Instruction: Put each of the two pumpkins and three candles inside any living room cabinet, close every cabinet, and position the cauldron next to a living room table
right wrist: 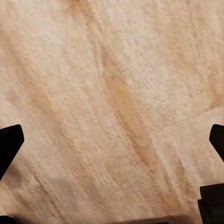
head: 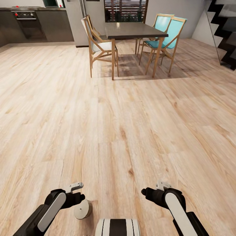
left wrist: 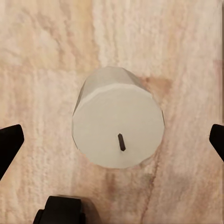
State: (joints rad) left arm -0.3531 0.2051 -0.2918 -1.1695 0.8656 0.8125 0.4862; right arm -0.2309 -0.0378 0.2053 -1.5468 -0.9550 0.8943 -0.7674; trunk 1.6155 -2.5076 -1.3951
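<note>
A candle (left wrist: pixel 117 127) stands upright on the wooden floor (head: pixel 124 124), wick showing, just beside the left gripper (head: pixel 78 191) in the head view; the left wrist view looks straight down on it between fingers spread wide, neither one touching it — so it is lined up for a grasp but not yet held. The right gripper (right wrist: pixel 112 140) hangs over bare boards, its fingers equally wide and empty.

By my reading the task is barely begun: no candle is stowed, and this one has yet to be lifted; the pumpkins, the other candles, the cabinet and the cauldron all remain to be dealt with.

Ahead stand a dark table (head: pixel 134 31) and chairs (head: pixel 98 46); the kitchen units behind are cut off by the frame — as is a staircase at the far right.
</note>
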